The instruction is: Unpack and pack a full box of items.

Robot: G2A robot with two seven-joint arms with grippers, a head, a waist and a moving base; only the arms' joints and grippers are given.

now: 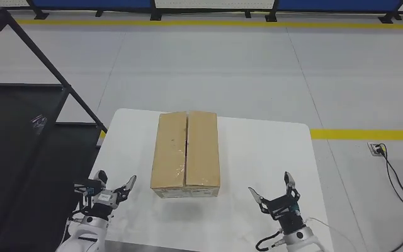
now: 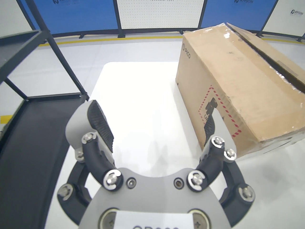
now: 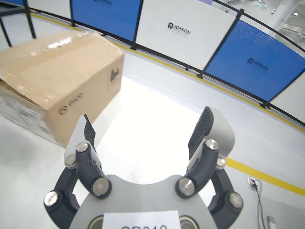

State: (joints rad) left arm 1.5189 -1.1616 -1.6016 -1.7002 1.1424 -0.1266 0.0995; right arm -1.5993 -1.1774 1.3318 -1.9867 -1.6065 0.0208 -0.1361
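A brown cardboard box (image 1: 186,151) stands in the middle of the white table (image 1: 264,157), its two top flaps folded shut with a seam down the centre. My left gripper (image 1: 106,186) sits open near the table's front left, a little short of the box (image 2: 228,77), nothing between its fingers. My right gripper (image 1: 274,191) is open near the front right, beside the box (image 3: 59,77) and apart from it. Both wrist views show the wide-spread jaws over bare tabletop: the left gripper (image 2: 155,117) and the right gripper (image 3: 147,125).
A black metal rack (image 1: 38,145) with a dark shelf stands just left of the table, close to my left arm. A cable and floor socket (image 1: 378,150) lie to the right. Bare tabletop lies on both sides of the box.
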